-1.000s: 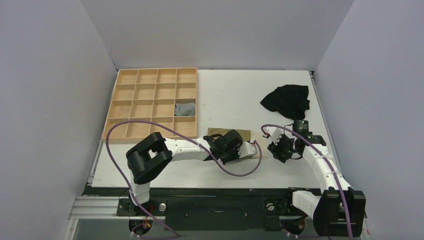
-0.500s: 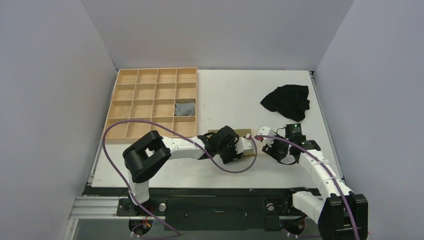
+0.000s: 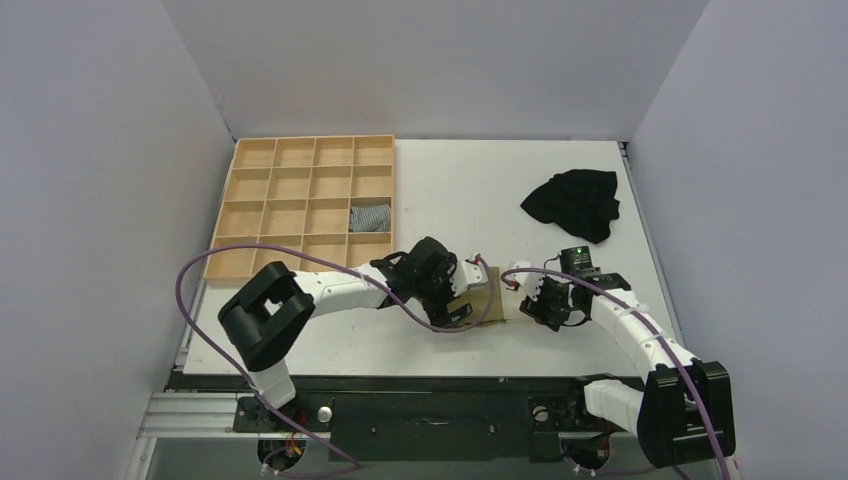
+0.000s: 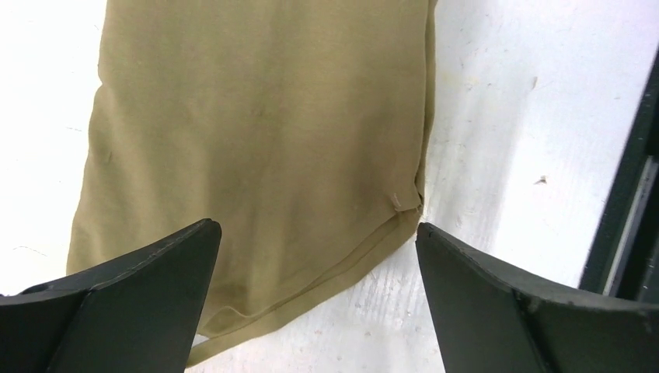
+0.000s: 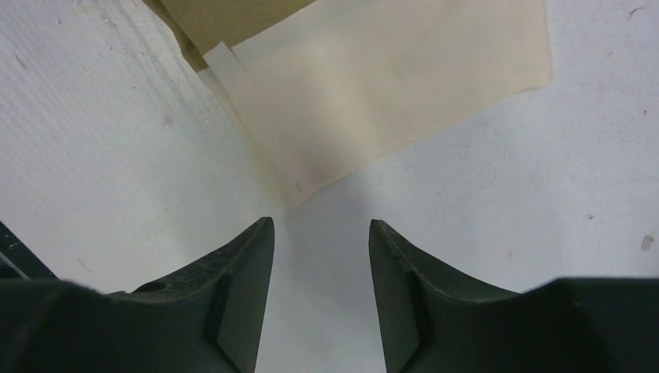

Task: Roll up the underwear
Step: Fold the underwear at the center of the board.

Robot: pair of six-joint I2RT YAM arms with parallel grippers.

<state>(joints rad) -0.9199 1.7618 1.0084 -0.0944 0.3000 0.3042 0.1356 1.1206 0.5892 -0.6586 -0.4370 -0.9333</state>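
The underwear (image 3: 490,297) lies flat on the white table between my two grippers, mostly hidden under the left wrist in the top view. In the left wrist view its olive fabric (image 4: 256,132) fills the upper frame, its hem running between my fingertips. My left gripper (image 4: 317,227) hangs above it, jaws wide open and holding nothing. The right wrist view shows the cream-white panel (image 5: 388,85) with an olive edge (image 5: 225,15) at the top. My right gripper (image 5: 320,224) stands open just short of the panel's corner, with only bare table between its fingers.
A wooden compartment tray (image 3: 315,139) sits at the back left with a small grey-blue striped roll (image 3: 370,217) in one cell. A black garment (image 3: 573,203) is bunched at the back right. The table's near edge and the arm bases lie close below the underwear.
My left gripper went from shut to wide open, let go of the olive fabric and rose slightly. The right gripper moved left toward the cream panel.
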